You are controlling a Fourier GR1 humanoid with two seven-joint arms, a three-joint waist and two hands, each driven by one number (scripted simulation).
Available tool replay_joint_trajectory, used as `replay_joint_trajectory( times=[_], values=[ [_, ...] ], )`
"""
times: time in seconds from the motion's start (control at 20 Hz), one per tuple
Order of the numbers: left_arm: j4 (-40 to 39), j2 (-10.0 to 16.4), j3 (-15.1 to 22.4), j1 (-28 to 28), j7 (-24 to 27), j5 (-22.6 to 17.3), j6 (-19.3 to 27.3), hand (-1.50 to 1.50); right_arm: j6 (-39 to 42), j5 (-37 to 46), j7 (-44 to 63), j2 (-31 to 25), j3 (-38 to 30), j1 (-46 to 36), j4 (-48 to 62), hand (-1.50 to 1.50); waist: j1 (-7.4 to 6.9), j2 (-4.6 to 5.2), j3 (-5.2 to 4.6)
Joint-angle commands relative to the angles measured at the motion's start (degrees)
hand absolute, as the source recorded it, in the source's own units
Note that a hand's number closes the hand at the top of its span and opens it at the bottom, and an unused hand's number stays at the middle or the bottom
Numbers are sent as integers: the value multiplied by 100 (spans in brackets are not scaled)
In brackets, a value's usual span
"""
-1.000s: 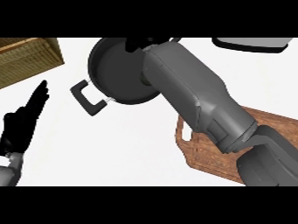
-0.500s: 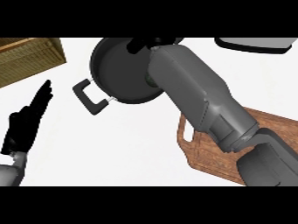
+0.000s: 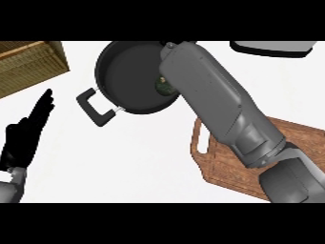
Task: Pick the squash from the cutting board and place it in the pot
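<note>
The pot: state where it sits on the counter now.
Head view: the pot sits upper centre, right of the woven box and above-left of the cutting board; the right forearm crosses its right side.

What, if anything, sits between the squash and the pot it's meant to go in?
Nothing visible does. A greenish bit, probably the squash, already shows within the rim of the pot, right beside the right forearm, which hides the right hand.

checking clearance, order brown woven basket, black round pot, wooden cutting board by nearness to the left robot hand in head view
Left robot hand:
1. brown woven basket, upper left
2. black round pot, top centre
3. wooden cutting board, far right
</note>
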State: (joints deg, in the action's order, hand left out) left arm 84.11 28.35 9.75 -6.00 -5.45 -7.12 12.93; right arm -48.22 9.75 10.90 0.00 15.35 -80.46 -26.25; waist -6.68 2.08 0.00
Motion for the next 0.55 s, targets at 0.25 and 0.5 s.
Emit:
replay_joint_trajectory(
  times=[0.25, 0.5],
  values=[
    [-39, 95, -317, 245, -18, 6, -10, 0, 736, -1285, -1149, 0, -249, 731, -617, -150, 407, -158, 1],
    [104, -240, -254, 651, 59, 178, 209, 0, 677, -1466, -1535, 0, -150, 1528, -1232, -150, 597, -210, 2]
  ],
)
